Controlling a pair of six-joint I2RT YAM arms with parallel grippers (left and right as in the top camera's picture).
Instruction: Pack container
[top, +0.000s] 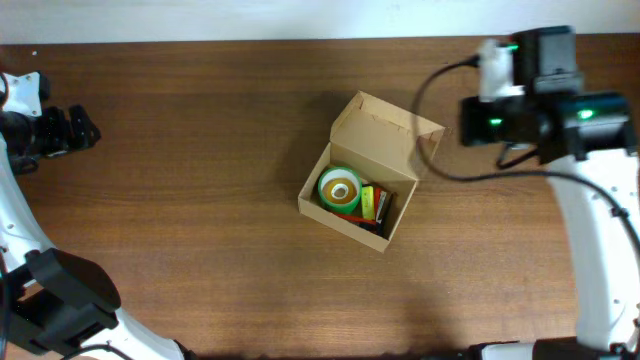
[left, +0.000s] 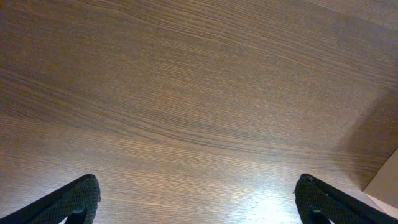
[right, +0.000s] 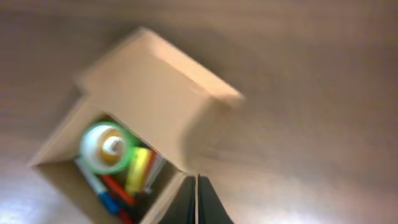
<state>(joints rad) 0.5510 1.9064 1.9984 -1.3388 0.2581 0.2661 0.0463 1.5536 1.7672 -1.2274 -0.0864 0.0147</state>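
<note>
The container (top: 378, 135) is a tan cardboard box in the middle of the table, its flap lid standing open at the far right side. Inside lie a green tape roll (top: 340, 188), a yellow item (top: 368, 202) and red and blue markers. The right wrist view, which is blurred, shows the container (right: 155, 81) and the roll (right: 107, 147). My right gripper (right: 197, 198) is shut and empty, just off the box's far right corner. In the overhead view its wrist (top: 500, 118) is right of the lid. My left gripper (top: 88, 128) is open and empty at the far left, over bare wood (left: 199, 202).
A black cable (top: 425, 110) loops from the right arm close to the box lid. The left arm's base (top: 60, 295) fills the near left corner. A pale edge (left: 387, 182) shows at the right of the left wrist view.
</note>
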